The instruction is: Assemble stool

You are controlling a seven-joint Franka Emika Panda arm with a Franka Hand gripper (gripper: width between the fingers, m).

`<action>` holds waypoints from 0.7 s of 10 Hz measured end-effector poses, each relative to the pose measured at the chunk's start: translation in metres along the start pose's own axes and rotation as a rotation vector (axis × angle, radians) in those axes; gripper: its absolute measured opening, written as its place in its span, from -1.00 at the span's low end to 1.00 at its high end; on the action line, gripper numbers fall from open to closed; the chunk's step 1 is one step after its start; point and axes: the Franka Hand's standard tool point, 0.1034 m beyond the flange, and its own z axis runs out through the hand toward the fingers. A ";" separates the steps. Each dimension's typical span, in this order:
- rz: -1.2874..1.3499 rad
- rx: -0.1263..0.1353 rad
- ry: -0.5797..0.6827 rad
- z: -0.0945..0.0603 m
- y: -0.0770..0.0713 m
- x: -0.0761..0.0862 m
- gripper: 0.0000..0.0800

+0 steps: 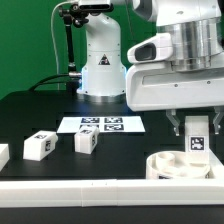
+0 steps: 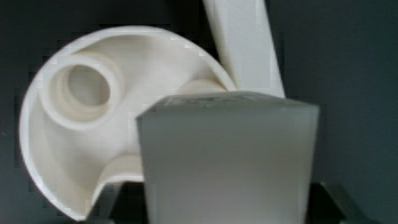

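The jaws are closed on a white stool leg (image 1: 197,140), holding it upright over the round seat (image 1: 172,166). Next, I judge, the leg must be turned to screw it into the seat's socket (image 2: 84,85).

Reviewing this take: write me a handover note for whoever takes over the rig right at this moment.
Tool: shut on one blocky white plastic leg with a square tag, held upright over the thick round white disc seat.
Seat: on the table at the exterior view's right; one round socket shows empty.
Two more loose tagged legs lie on the table toward the exterior view's left.
Done: one leg picked up; none seen fitted.
Left: screw in this leg, then the others.
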 end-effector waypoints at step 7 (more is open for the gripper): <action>0.561 0.056 -0.035 0.002 0.000 0.000 -0.15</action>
